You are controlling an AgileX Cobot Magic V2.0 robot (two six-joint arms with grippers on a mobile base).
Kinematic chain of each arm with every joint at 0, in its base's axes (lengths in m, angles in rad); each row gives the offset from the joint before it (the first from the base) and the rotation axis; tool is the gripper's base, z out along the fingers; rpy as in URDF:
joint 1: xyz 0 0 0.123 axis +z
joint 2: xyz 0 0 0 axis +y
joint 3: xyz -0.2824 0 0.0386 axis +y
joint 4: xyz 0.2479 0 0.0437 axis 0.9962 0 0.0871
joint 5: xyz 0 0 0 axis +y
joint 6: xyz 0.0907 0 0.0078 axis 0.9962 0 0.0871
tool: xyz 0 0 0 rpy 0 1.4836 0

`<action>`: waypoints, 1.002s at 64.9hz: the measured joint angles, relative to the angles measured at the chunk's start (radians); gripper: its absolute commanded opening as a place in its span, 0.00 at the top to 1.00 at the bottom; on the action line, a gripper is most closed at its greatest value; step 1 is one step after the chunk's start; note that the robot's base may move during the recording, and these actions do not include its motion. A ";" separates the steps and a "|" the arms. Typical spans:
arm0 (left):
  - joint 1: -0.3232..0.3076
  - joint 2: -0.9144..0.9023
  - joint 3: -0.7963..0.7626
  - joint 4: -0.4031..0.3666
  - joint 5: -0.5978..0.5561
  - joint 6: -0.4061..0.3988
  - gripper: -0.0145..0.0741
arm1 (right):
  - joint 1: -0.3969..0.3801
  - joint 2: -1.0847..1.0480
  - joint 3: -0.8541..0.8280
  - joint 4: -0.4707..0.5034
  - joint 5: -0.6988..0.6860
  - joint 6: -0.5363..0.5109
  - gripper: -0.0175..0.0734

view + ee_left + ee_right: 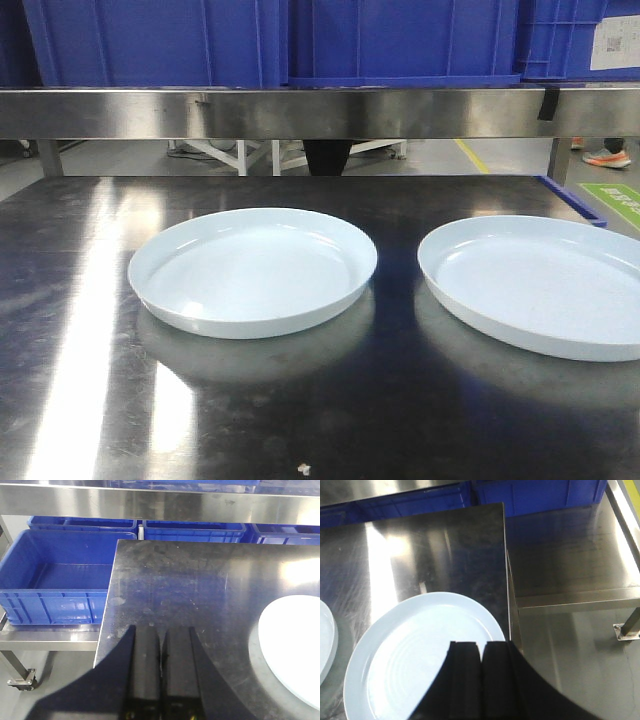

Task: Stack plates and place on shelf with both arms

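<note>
Two pale blue-white plates lie side by side, not touching, on a steel table (pixel 80 400). In the front view the left-hand plate (pixel 252 270) sits just left of the middle. The right-hand plate (pixel 540 285) is at the right, cut off by the frame edge. Across the top of the frame runs a steel shelf rail (pixel 300 112) with blue bins (pixel 400 40) on it.

The left claw (pixel 161 635) shows at the bottom centre of its wrist view. Its two black fingers are pressed together with nothing between them. It is over bare table near the table's left edge, well apart from the plate at the right of that frame. A blue crate (pixel 55 580) stands at the upper left, lower than the tabletop.

The right claw (pixel 480 647), at the bottom centre of its view, is also closed and empty. It is over the near part of the right-hand plate, well above it and not touching it.
</note>
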 measured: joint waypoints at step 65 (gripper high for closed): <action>0.002 0.000 0.000 0.000 -0.002 0.000 0.74 | 0.000 0.138 0.000 0.000 0.048 0.000 0.27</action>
